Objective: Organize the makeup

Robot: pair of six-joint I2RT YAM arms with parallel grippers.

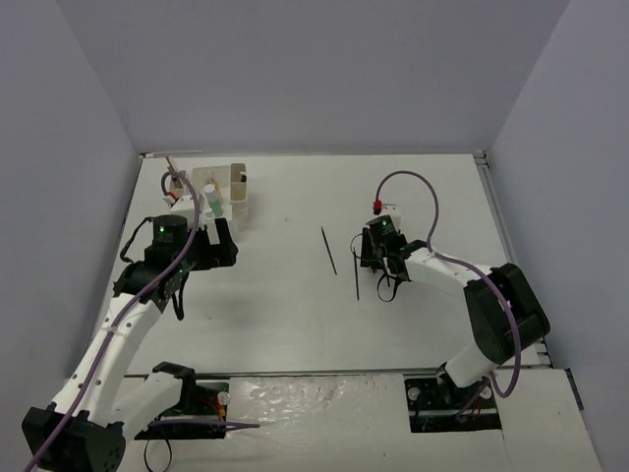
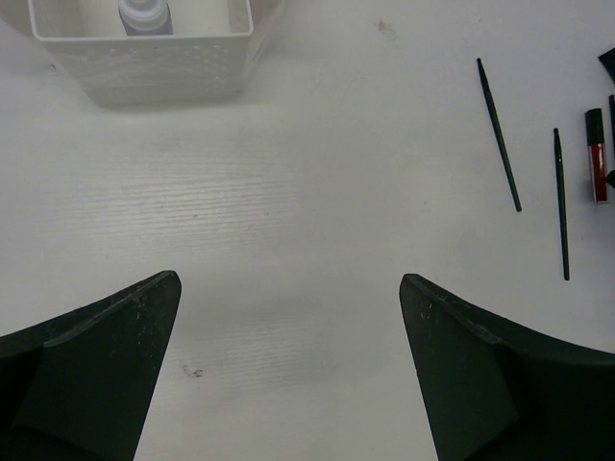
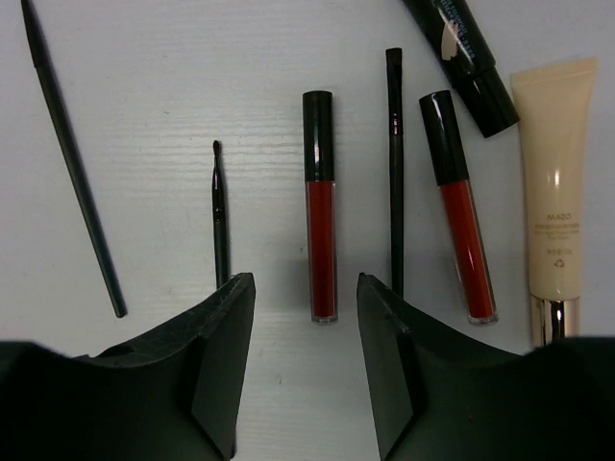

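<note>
The makeup lies spread on the white table. My right gripper (image 3: 306,280) is open at a narrow gap, with nothing between its fingers. A red lip-gloss tube (image 3: 320,206) lies just beyond the tips, in line with the gap. Beside it are a short black brush (image 3: 219,216), a long black pencil (image 3: 72,163), another black brush (image 3: 394,173), a second red tube (image 3: 459,206), a tan tube (image 3: 555,182) and a black tube (image 3: 461,48). My left gripper (image 2: 290,279) stands wide open over bare table. A grey-capped bottle (image 2: 144,14) stands in the box.
The white perforated box (image 2: 144,67) sits ahead and left of my left gripper, at the table's far left (image 1: 224,182). Two thin black pencils (image 2: 500,134) (image 2: 560,206) lie between the arms, one near mid-table (image 1: 328,250). White walls enclose the table.
</note>
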